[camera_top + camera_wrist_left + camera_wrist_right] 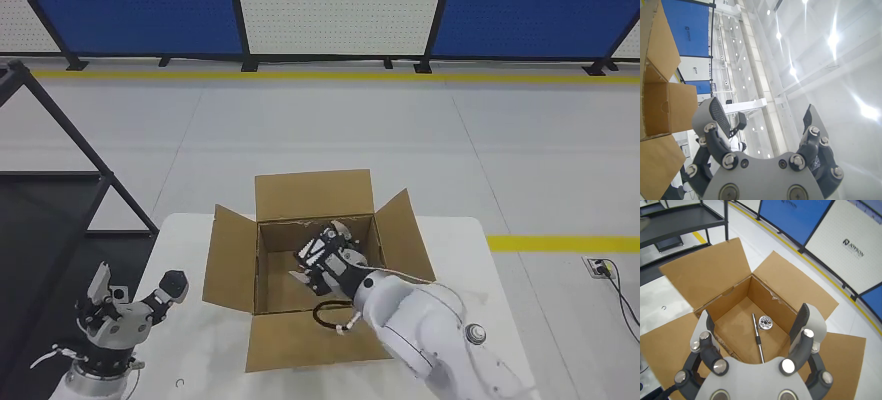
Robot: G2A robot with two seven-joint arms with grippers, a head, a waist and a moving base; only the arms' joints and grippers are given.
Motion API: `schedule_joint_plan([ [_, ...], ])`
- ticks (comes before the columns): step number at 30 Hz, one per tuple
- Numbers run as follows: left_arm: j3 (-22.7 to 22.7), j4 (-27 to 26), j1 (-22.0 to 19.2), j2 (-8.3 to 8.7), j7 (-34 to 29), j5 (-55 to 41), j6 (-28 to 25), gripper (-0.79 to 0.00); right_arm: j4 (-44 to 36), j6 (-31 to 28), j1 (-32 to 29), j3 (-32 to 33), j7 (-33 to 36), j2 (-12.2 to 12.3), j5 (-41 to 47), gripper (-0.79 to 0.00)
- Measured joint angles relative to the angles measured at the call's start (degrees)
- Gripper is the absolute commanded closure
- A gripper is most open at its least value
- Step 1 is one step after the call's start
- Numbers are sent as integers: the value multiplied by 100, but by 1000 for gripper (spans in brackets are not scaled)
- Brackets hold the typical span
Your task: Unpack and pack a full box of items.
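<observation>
Behind the work area stand blue and white panels [795, 220]; several bear a logo with lettering. Table [190, 330]: white, cut off at the near edge of the top view.

Box [313, 193]: cardboard, stands mid-table with all four flaps spread outward. In the top view the right arm covers part of the near flap and much of the interior, so the contents cannot be made out there.

Right gripper [755, 311]: positioned over the box opening, fingers apart, holding nothing.

Left gripper [762, 105]: near the table's left edge, apart from the box, pointed at the ceiling, fingers apart, holding nothing.

Rod [757, 336]: metal with a dark band, lies on the box floor; one end is hidden behind the right gripper's body.

Disc [765, 323]: perforated metal, just beside the rod.

Ring [663, 308]: small open clip, lies on the table outside the box.
</observation>
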Motion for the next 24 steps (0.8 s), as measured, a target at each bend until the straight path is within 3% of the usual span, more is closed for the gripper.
schedule_joint_plan([
  [3, -43, -49, 155, -17, -53, -72, -78, -785, 729, 387, 514, -376, 39, -220, 240, -785],
  [6, -45, -94, 235, -25, -166, -133, -10, -785, 1126, 199, 759, -553, -161, -342, 579, -785],
  [20, -45, -135, 222, -24, -107, -29, 90, -785, 1185, 207, 719, -581, -132, -352, 542, -785],
  [24, -27, -185, 101, -37, 154, 18, 205, -785, 1745, 625, 1015, -861, 368, -565, 662, -785],
])
